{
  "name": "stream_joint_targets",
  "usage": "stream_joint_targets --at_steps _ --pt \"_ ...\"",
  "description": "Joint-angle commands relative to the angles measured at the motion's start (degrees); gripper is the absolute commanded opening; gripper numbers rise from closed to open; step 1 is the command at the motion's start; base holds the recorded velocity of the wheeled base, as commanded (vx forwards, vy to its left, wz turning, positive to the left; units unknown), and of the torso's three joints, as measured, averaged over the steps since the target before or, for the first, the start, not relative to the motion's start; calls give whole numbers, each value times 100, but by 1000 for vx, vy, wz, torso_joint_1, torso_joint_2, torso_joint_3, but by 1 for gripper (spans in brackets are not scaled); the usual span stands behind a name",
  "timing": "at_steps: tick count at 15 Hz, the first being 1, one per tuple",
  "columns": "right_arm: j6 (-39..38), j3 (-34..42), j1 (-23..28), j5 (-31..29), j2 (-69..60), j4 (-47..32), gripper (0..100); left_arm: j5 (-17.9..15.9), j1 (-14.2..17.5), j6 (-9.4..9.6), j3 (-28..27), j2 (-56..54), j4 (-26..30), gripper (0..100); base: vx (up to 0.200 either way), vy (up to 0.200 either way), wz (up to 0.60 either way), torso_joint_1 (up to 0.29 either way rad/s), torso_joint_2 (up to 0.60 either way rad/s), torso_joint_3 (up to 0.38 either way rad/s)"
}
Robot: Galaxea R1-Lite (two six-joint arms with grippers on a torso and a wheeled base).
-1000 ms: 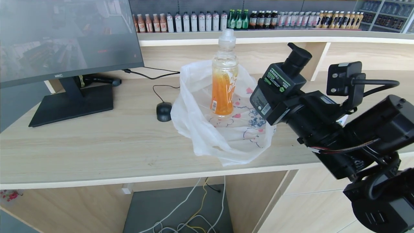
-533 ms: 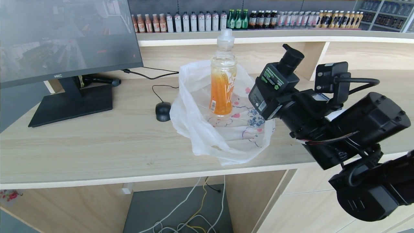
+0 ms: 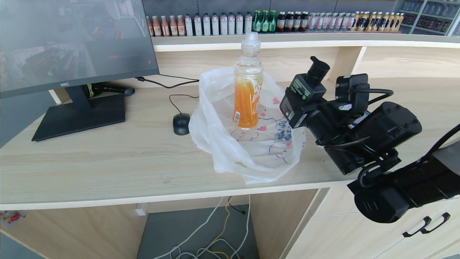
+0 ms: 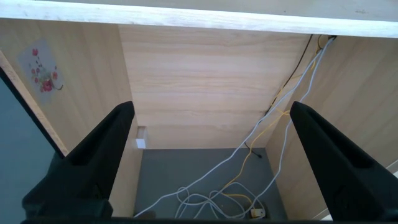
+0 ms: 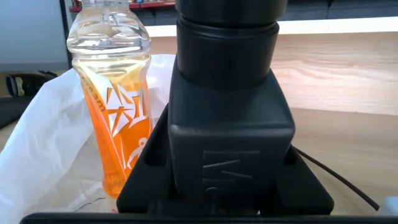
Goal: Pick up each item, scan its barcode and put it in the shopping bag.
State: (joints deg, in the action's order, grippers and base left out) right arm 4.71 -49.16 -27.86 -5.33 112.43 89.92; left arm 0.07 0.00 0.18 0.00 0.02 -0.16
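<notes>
An orange drink bottle [image 3: 247, 86] with a clear cap stands upright inside the white plastic shopping bag [image 3: 248, 144] on the wooden counter; it also appears as the orange drink bottle [image 5: 115, 99] in the right wrist view. My right gripper [image 3: 318, 117] is shut on a black square bottle [image 3: 303, 95] with a round cap and a barcode label, held tilted just right of the bag's rim. Close up, the black bottle [image 5: 227, 124] sits between the right gripper's [image 5: 227, 190] fingers. My left gripper [image 4: 211, 168] hangs open below the counter, nothing between its fingers.
A monitor [image 3: 72, 39] stands at the back left with a black handheld scanner [image 3: 109, 89] behind its base. A mouse [image 3: 181, 123] lies left of the bag. Cables [image 4: 249, 168] hang under the counter. Shelves of bottles [image 3: 273, 21] line the back wall.
My right arm has stretched forward over the counter, carrying the black bottle slightly left and lower, closer to the bag's rim. The orange bottle and bag have stayed put.
</notes>
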Motion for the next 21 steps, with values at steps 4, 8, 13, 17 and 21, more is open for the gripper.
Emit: stream_joint_targets --at_steps 4,8,13,17,21 --pt "-22 -252 35 32 95 -308 0 1 0 -1 0 -2 -2 100 0 0 0 0 0 0" --pt "-22 -858 122 32 -11 -1477 0 1 0 -1 0 -2 -2 100 0 0 0 0 0 0" --pt "-14 -2326 61 32 -72 -2971 0 1 0 -1 0 -2 -2 100 0 0 0 0 0 0" --pt "92 -1834 -159 -12 -116 -3024 0 1 0 -1 0 -2 -2 100 0 0 0 0 0 0" --pt "74 -1535 -185 -21 -37 -2962 0 1 0 -1 0 -2 -2 100 0 0 0 0 0 0"
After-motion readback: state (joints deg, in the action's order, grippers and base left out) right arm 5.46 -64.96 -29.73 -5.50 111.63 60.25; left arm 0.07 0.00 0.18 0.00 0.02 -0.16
